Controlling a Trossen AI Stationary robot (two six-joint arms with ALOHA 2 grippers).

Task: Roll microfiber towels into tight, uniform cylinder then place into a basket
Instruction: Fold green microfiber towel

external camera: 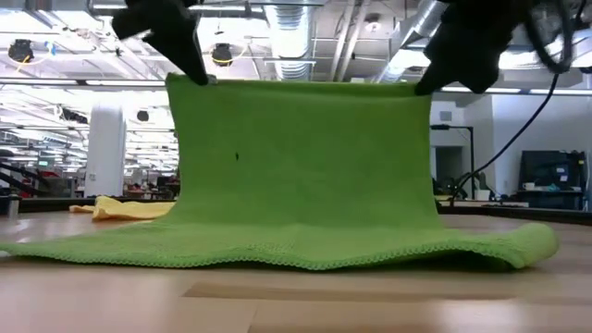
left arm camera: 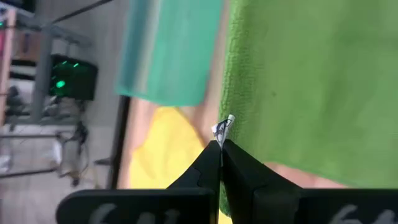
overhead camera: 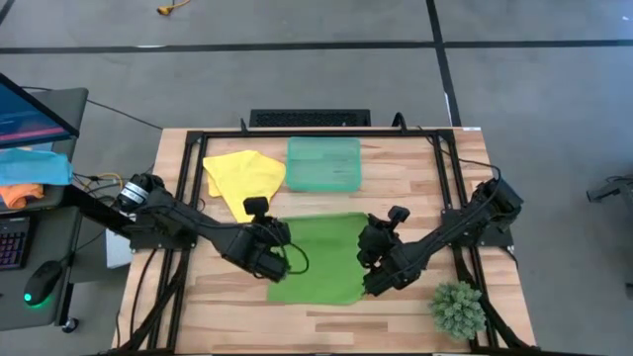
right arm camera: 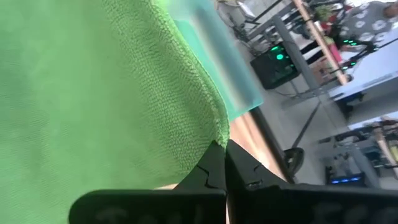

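The lime green microfiber towel [external camera: 305, 157] is held up like a curtain. Its top edge is stretched between my two grippers, and its lower part [external camera: 277, 248] lies on the table. My left gripper [external camera: 199, 79] is shut on one upper corner and my right gripper [external camera: 421, 90] on the other. From above, the towel [overhead camera: 321, 267] lies mid-table between the left gripper [overhead camera: 282, 262] and the right gripper [overhead camera: 368, 277]. The yellow towel [overhead camera: 242, 178] lies crumpled at the far left. Beside it stands the teal basket [overhead camera: 323, 163]. My left gripper pinches the green towel's upper corner [left arm camera: 225, 132], the one with a small white tag, between its two fingers, at their free ends. The corner is lifted clear of the table and the cloth hangs below it. My right gripper pinches the opposite upper corner [right arm camera: 217, 135] at the hemmed edge, between its two fingertips. The cloth falls away below. The top edge is drawn nearly straight between the two holds.
A small spiky green plant [overhead camera: 458, 309] stands at the table's near right corner. A black frame [overhead camera: 188, 148] runs round the tabletop. Off the table's left side is a desk with a keyboard, a mouse and blue and orange cloths [overhead camera: 30, 173].
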